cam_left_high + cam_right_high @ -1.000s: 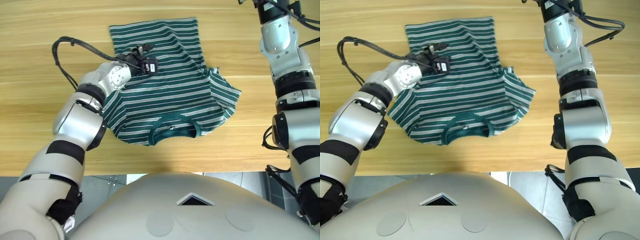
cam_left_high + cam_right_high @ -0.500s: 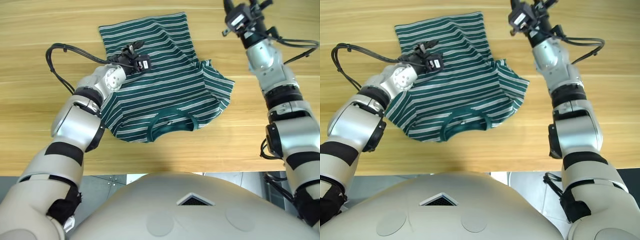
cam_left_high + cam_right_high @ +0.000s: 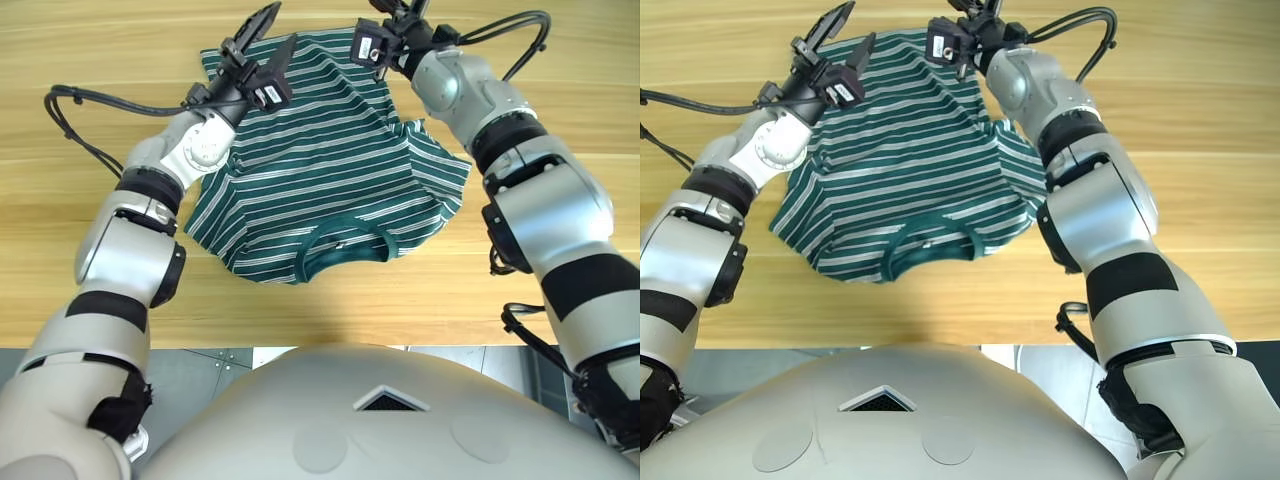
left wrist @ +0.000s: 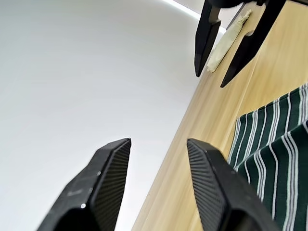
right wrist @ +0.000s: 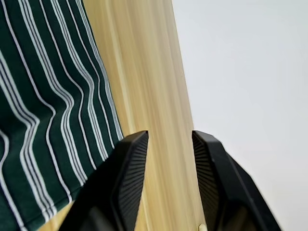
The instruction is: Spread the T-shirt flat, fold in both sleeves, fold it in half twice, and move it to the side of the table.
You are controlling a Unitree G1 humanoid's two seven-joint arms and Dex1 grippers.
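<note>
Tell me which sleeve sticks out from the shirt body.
Both: the right sleeve flares out, rumpled, past the side of the T-shirt; the left sleeve also sticks out past the left side.

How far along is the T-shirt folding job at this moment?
Done: the striped T-shirt lies mostly opened out on the table, collar nearest the robot. In hand: the left gripper and right gripper, both open, sit at the far hem corners. Remaining: the right-hand sleeve is rumpled, no half fold is made, and the shirt is mid-table.
</note>
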